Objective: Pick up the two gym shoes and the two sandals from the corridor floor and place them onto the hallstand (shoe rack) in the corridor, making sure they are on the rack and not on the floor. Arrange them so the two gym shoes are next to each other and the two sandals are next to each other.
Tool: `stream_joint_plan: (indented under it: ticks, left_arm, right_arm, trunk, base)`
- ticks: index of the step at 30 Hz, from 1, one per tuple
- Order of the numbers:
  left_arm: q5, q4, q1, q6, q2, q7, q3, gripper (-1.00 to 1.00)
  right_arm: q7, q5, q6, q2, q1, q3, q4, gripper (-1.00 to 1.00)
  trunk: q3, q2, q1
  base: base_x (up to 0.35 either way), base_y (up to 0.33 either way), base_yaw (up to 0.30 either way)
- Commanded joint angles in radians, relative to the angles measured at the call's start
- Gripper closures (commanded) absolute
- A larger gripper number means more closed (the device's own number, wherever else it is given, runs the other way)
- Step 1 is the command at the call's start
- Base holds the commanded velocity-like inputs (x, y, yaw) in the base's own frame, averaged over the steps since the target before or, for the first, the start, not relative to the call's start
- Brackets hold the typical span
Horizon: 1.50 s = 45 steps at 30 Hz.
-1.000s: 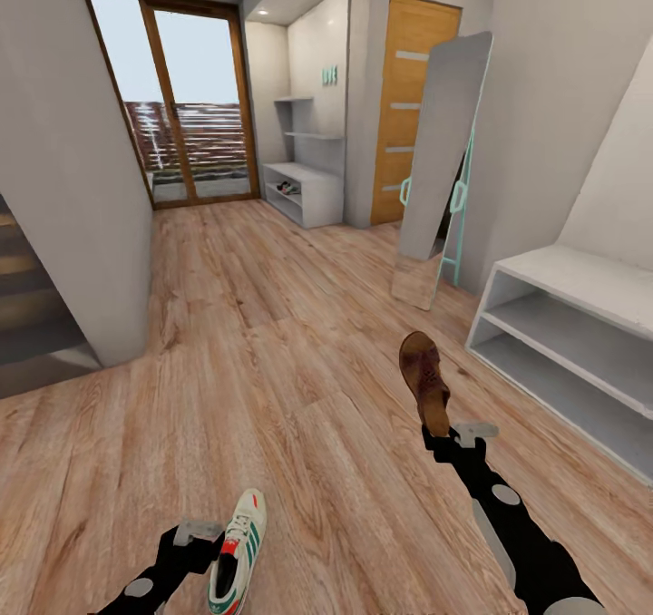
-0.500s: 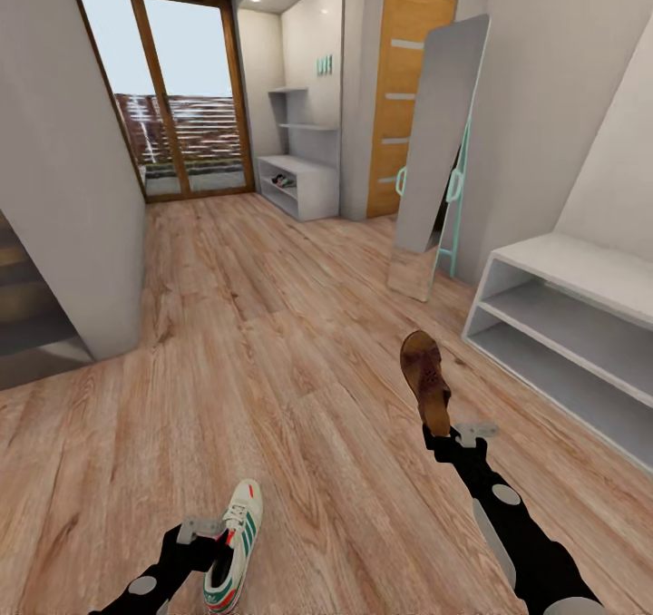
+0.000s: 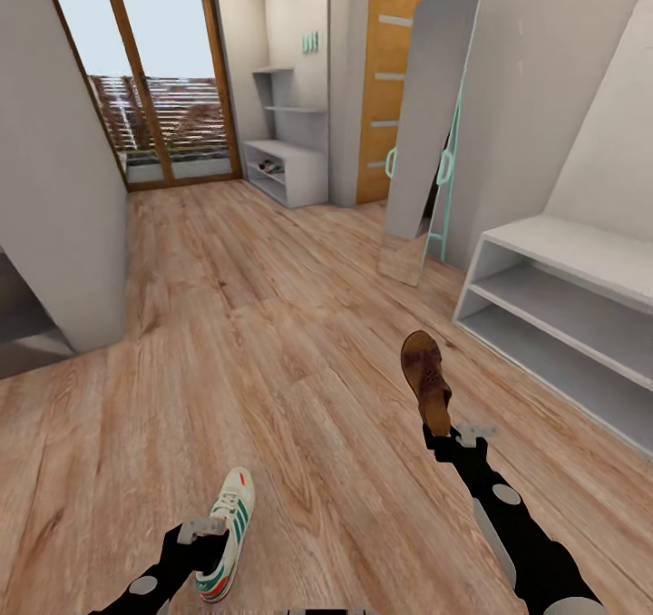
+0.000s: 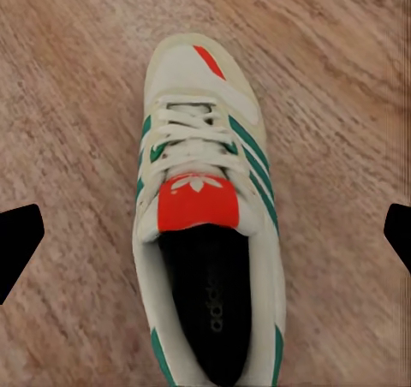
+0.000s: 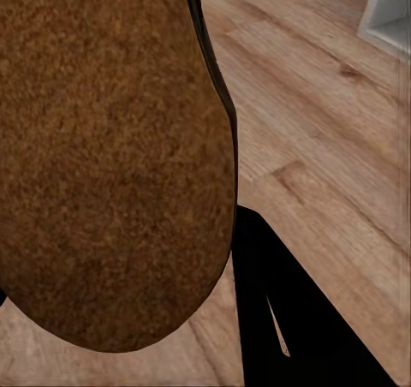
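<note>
Right gripper (image 3: pixel 442 434) is clamped on a sandal (image 3: pixel 425 381), held up over the corridor floor (image 3: pixel 272 325); left gripper (image 3: pixel 213 542) is open over a gym shoe (image 3: pixel 223 535). Hallstand (image 3: pixel 286 169) sits far ahead.

a tall grey standing mirror (image 3: pixel 426 116) with a teal frame leans against the wall at about one o'clock, its foot on the planks. just behind it, an orange wooden door (image 3: pixel 390 71) with pale horizontal inserts is shut. at eleven o'clock a wood-framed glass door (image 3: pixel 154 71) shows sky and a slatted fence outside. at three o'clock stands a plain low grey two-shelf bench (image 3: pixel 562 316), its shelves open. a grey wall block (image 3: pixel 54 189) rises at nine o'clock, with dark stair steps (image 3: pixel 23 320) beside it.
</note>
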Motion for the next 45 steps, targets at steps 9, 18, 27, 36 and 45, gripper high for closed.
stream_joint_plan:
  ticks: [9,18,27,36,45]
  left_arm:
    - [-0.001,-0.001,-0.021,0.000,-0.040,0.008,0.014,-1.00]
    - [0.061,0.000,-0.013,-0.019,-0.030,0.013,0.085,-1.00]
    - [0.095,-0.001,-0.011,-0.033,-0.012,0.013,0.146,-1.00]
    - [0.097,0.000,-0.011,-0.034,-0.008,0.026,0.151,-1.00]
    - [0.097,0.000,-0.011,-0.035,-0.008,0.038,0.151,-1.00]
  right_arm:
    - [0.003,-0.014,-0.002,-0.001,-0.001,0.001,0.000,1.00]
    - [0.003,-0.014,-0.002,-0.001,-0.001,0.001,-0.002,1.00]
    - [0.003,-0.014,-0.002,-0.001,-0.001,0.001,-0.004,1.00]
    - [0.003,-0.014,-0.002,-0.001,-0.001,0.001,-0.004,1.00]
    - [0.003,-0.014,-0.002,-0.001,-0.001,0.001,-0.004,1.00]
  trunk:
    - [-0.046,-0.002,0.004]
    - [-0.068,-0.003,0.006]
    - [-0.068,-0.003,0.006]
    - [-0.088,-0.005,0.008]
    - [-0.133,-0.007,0.012]
  base:
    - [0.000,0.000,-0.221]
    - [0.000,0.000,-0.106]
    - [0.000,0.000,-0.005]
    - [0.000,0.000,0.000]
    - [0.000,0.000,0.031]
